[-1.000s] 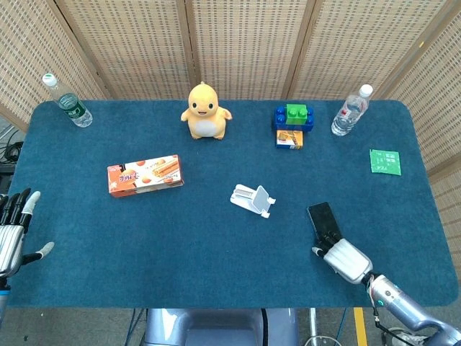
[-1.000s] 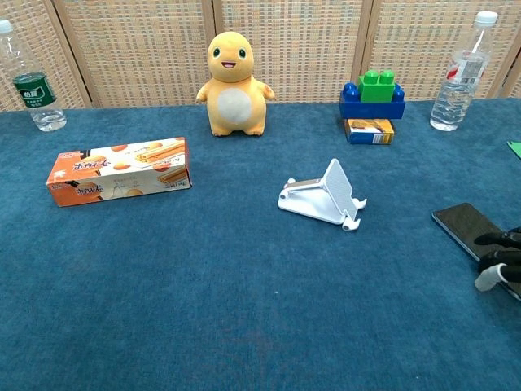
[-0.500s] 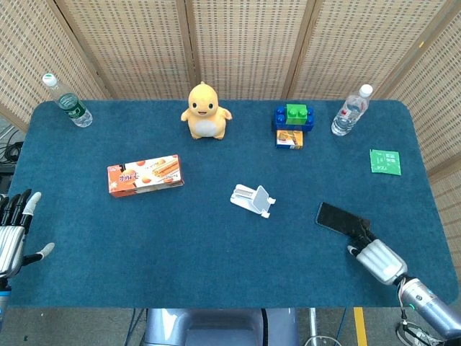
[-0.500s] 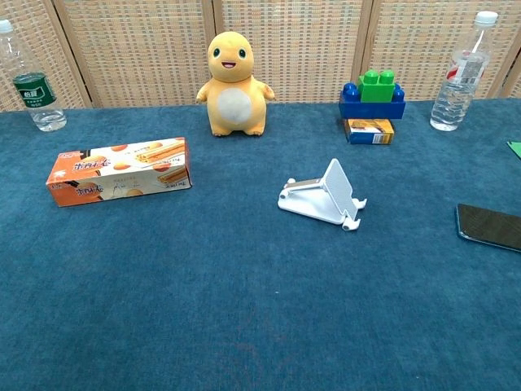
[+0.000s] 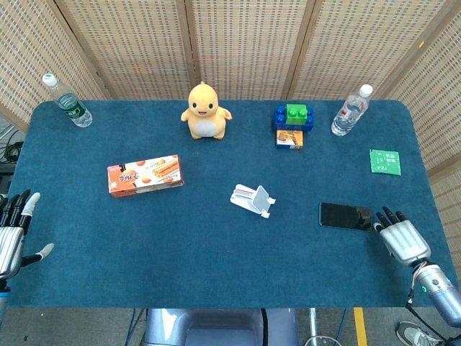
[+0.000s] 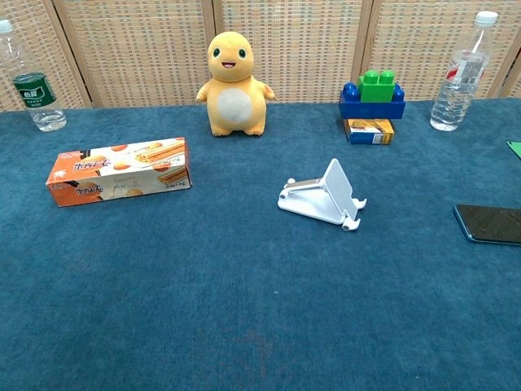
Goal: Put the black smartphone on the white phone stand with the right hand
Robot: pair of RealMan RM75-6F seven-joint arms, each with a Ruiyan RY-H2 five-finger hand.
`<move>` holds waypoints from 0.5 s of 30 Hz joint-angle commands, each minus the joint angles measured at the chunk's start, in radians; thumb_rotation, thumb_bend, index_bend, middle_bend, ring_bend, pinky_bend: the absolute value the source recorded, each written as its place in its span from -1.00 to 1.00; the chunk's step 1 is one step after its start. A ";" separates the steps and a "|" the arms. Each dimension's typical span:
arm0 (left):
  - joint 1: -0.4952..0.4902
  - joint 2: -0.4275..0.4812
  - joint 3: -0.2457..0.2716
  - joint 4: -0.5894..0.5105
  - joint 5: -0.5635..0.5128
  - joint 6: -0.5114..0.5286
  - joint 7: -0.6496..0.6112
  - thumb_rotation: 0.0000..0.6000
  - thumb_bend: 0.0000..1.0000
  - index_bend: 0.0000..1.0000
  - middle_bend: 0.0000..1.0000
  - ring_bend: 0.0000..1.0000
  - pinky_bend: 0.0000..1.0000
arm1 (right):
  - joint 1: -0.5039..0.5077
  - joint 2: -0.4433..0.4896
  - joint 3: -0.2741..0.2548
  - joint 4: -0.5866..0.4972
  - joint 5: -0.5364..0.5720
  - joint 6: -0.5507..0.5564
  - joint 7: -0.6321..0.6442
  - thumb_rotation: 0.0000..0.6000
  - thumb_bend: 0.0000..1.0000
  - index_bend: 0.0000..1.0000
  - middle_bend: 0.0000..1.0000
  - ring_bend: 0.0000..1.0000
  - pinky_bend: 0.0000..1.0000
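My right hand (image 5: 400,236) lies flat on the table (image 5: 216,245), fingers apart and holding nothing, its fingertips just beside the near end of the phone (image 5: 346,216). The phone rests flat, well apart from the stand (image 5: 252,200). To lift it well, I judge I should pinch its long edges and tilt it to match the stand's sloped back. The path between looks free. Farther off sit a snack box (image 5: 145,174), a yellow toy (image 5: 205,111), toy blocks (image 5: 293,117) and a bottle (image 5: 350,110). My left hand (image 5: 14,234) waits open at the table's edge.
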 commanded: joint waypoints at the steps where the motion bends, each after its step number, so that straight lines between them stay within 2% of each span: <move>1: 0.000 0.001 0.000 -0.001 0.001 0.000 0.000 1.00 -1.00 -1.00 -1.00 -1.00 -1.00 | -0.007 0.058 0.060 -0.099 0.021 0.092 0.183 1.00 -0.74 -0.79 -0.95 -0.98 -0.60; 3: 0.001 0.002 0.001 -0.002 0.002 0.000 -0.001 1.00 -1.00 -1.00 -1.00 -1.00 -1.00 | 0.011 0.078 0.085 -0.143 0.033 0.086 0.278 1.00 -0.75 -0.79 -0.94 -0.98 -0.60; 6: 0.001 0.004 0.002 -0.002 0.003 0.001 -0.005 1.00 -1.00 -1.00 -1.00 -1.00 -1.00 | 0.046 0.093 0.101 -0.185 0.056 0.021 0.325 1.00 -0.91 -0.79 -0.94 -0.99 -0.60; 8: 0.002 0.006 0.001 -0.004 0.003 0.002 -0.007 1.00 -1.00 -1.00 -1.00 -1.00 -1.00 | 0.073 0.090 0.113 -0.215 0.092 -0.046 0.322 1.00 -1.00 -0.79 -0.91 -1.00 -0.60; 15: -0.002 0.013 -0.001 -0.006 -0.003 -0.009 -0.019 1.00 -1.00 -1.00 -1.00 -1.00 -1.00 | 0.120 0.033 0.172 -0.275 0.231 -0.158 0.266 1.00 -1.00 -0.73 -0.72 -0.87 -0.60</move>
